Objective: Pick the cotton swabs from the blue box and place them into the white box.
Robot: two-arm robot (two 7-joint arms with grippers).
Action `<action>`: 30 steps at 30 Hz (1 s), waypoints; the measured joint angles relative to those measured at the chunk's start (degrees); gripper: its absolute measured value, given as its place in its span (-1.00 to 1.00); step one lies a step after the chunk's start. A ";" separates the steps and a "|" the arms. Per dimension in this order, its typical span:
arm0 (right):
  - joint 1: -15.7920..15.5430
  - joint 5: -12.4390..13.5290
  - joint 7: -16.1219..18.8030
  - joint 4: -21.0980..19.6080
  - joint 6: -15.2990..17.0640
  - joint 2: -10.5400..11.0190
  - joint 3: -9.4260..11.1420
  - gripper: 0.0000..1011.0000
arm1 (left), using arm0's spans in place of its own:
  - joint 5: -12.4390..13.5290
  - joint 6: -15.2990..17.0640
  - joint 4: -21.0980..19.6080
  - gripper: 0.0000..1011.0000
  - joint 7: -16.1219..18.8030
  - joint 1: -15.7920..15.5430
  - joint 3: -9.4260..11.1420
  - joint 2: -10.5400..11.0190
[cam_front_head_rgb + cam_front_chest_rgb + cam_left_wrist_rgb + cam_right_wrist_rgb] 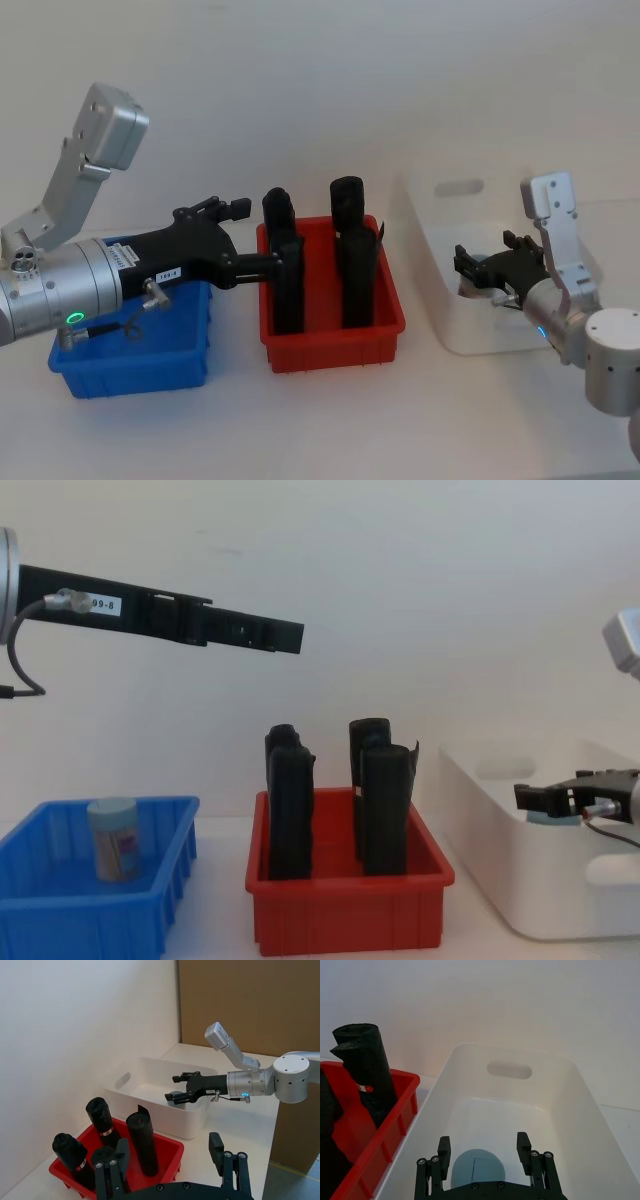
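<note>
Your white box [570, 1085] surrounds the right gripper [483, 1141]; it does not clamp the cotton swabs tub [477, 1170] just beneath it. The red bin [330, 345] sits below your left gripper [169, 1147], spread wide; the blue box [90, 920] beside it holds another tub [113, 838].

head: table [320, 425] viewed from above, forward-down | chest: viewed low, side-on | left wrist: aimed across red bin [167, 1157] toward white box [155, 1117] | right wrist: held close over white box | shared: both bins
</note>
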 joint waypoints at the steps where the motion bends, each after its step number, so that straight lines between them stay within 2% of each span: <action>1: 0.14 -0.09 0.05 0.29 -0.09 -0.05 -0.01 0.63 | 0.00 0.00 0.00 0.99 0.00 0.00 0.00 0.00; 8: 1.59 -0.63 0.34 2.97 -0.90 -0.51 -0.04 0.98 | 0.00 0.00 0.00 0.99 0.00 0.00 0.00 0.00; 16: 1.84 -0.62 0.33 3.16 -2.17 -0.61 0.15 0.98 | 0.00 0.00 0.00 0.99 0.00 0.00 0.00 0.00; 22: 0.74 0.15 -0.07 0.56 -3.76 -0.25 0.53 0.98 | 0.00 0.00 0.00 0.99 0.00 0.00 0.00 0.00; 30: -2.38 1.68 -1.09 -6.10 -5.63 0.81 1.23 0.98 | 0.00 0.00 0.00 0.99 0.00 0.00 0.00 0.00</action>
